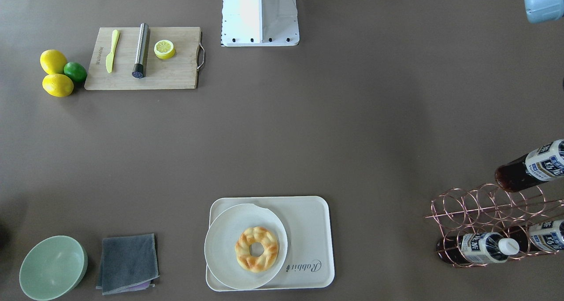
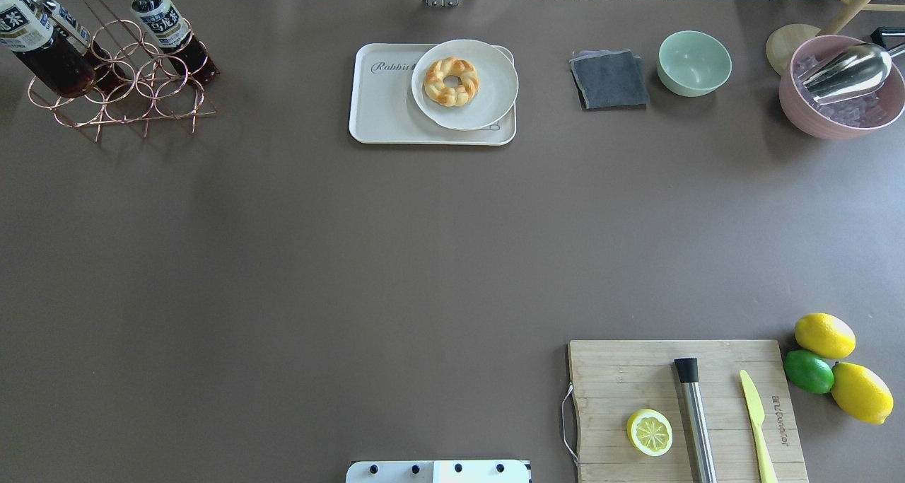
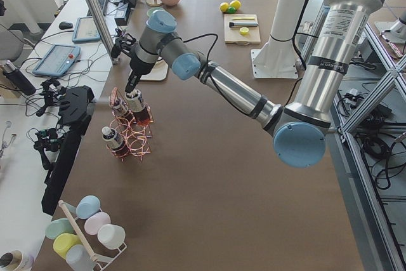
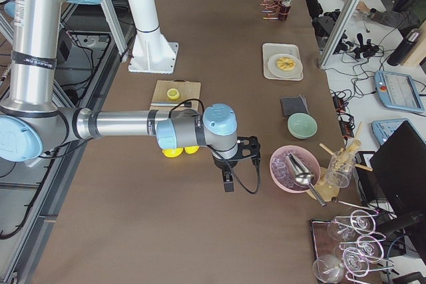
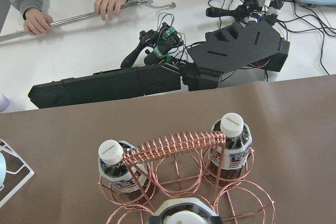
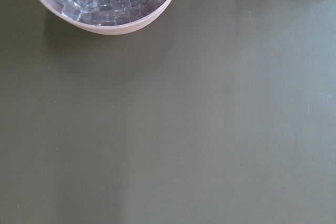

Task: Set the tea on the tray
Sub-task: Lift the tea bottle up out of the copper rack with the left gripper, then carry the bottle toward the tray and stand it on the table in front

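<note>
Consisted, in left arm (image 3: 235, 93) and right arm (image 4: 120, 124), of silver tubular links with pale-blue joint caps (image 3: 295, 144); carried a black cable (image 3: 200, 35) near the wrist; included a white base (image 1: 260, 16) with black screws (image 1: 252, 40).

The tea (image 5: 183, 215) is cropped by the bottom edge.

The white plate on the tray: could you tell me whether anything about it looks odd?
Yes. The plate overhangs the tray at its edge instead of sitting inside it, and its rim shows a notch, possibly a chip, on the robot's side.
</note>
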